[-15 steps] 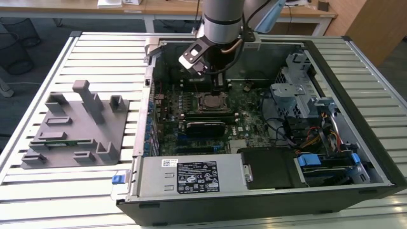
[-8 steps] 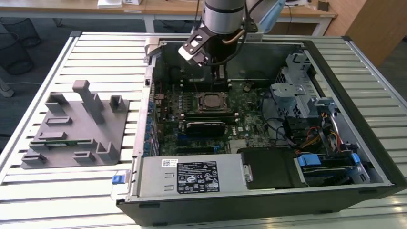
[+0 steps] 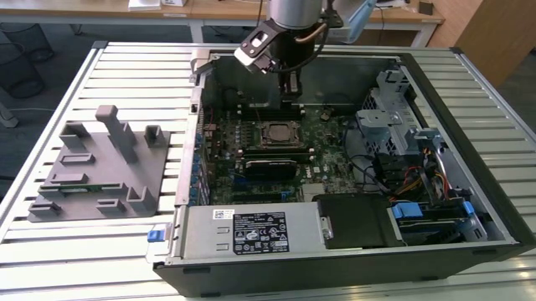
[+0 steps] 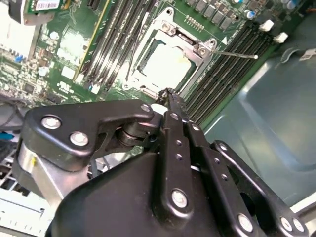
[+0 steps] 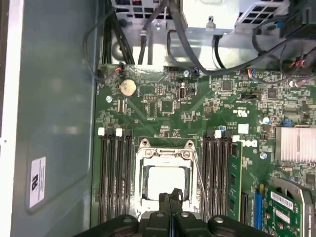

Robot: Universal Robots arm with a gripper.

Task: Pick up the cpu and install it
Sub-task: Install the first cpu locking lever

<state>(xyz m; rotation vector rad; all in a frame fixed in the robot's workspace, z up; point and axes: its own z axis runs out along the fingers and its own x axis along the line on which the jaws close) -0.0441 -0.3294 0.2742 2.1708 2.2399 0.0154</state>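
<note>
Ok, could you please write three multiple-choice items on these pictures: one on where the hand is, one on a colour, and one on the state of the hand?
1. Where is the hand?
A. on the floor
B. over the board, by the socket
C. over a keyboard

2. What colour is the board?
A. green
B. red
C. white

3. How are the hand's fingers?
A. wide open
B. around a cable
C. shut together

Key:
1 B: in both wrist views its tips hang at the socket's frame.
2 A: the board is green all over.
3 C: the fingers meet with no gap and nothing between them.
</note>
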